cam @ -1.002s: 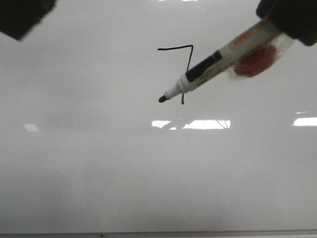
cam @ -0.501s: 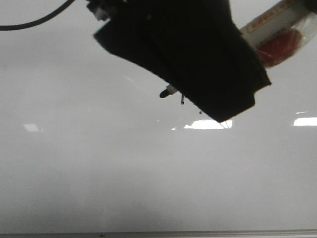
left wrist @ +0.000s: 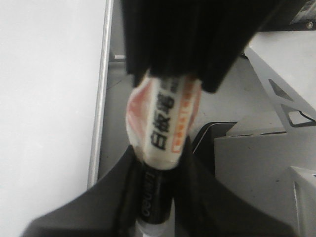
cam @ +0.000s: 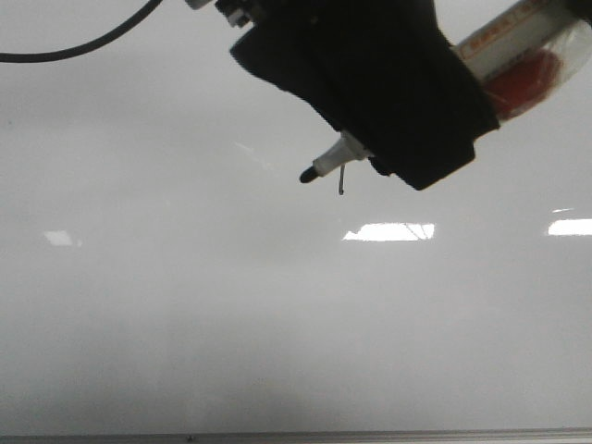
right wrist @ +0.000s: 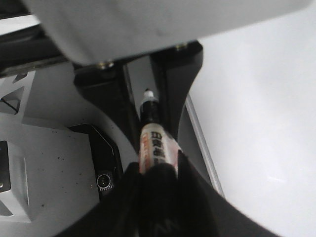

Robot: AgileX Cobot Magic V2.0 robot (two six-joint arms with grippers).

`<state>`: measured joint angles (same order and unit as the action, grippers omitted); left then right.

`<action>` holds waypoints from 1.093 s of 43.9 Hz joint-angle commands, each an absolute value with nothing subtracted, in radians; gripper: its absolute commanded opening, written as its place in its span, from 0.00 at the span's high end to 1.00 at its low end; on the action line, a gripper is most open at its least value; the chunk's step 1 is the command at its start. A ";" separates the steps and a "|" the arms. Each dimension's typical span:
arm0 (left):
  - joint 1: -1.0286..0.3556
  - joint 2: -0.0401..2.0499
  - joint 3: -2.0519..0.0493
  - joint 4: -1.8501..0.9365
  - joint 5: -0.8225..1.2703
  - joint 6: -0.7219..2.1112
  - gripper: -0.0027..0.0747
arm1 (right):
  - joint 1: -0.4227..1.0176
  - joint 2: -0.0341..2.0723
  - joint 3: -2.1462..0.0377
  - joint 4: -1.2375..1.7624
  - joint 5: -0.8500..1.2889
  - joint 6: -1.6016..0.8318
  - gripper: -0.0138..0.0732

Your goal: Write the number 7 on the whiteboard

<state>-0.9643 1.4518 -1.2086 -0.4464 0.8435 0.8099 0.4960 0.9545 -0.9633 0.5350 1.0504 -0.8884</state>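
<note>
Front view, left gripper [cam: 370, 83] hiding most of number 7 [cam: 341, 181], right gripper [right wrist: 158, 197] grasping marker [cam: 324, 166], left's grasp unclear.

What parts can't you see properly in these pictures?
- The 7: in the front view only the foot of its downstroke shows; the left gripper covers the rest.
- The marker: front view shows just its tip and its taped back end; the middle is behind that gripper.
- Left wrist view: blurred, and the marker's tip runs off the picture's edge.
- Right wrist view: the right gripper's fingers hide the marker's rear, and the whiteboard shows no writing.
</note>
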 commanded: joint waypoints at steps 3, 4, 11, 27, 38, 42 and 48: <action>-0.971 1.420 -1.245 -0.448 0.798 0.798 0.91 | 0.491 0.945 -0.988 0.568 1.012 -0.895 0.32; -0.971 1.420 -1.245 -0.438 0.798 0.796 0.91 | 0.490 0.944 -0.989 0.559 1.012 -0.894 0.28; -0.970 1.411 -1.245 -0.310 0.813 0.654 0.91 | 0.450 0.903 -1.010 0.400 1.015 -0.720 0.23; -0.796 1.266 -1.245 0.300 0.993 -0.017 0.91 | 0.293 0.789 -0.954 0.000 1.097 -0.135 0.23; -0.475 1.116 -1.166 0.330 0.948 -0.126 0.91 | 0.293 0.701 -0.882 0.012 1.038 -0.134 0.23; -0.350 1.090 -1.096 0.326 0.865 -0.177 0.91 | 0.293 0.675 -0.879 0.012 1.035 -0.134 0.23; -0.193 1.095 -0.983 0.294 0.690 -0.241 0.91 | 0.293 0.664 -0.879 0.012 1.035 -0.134 0.23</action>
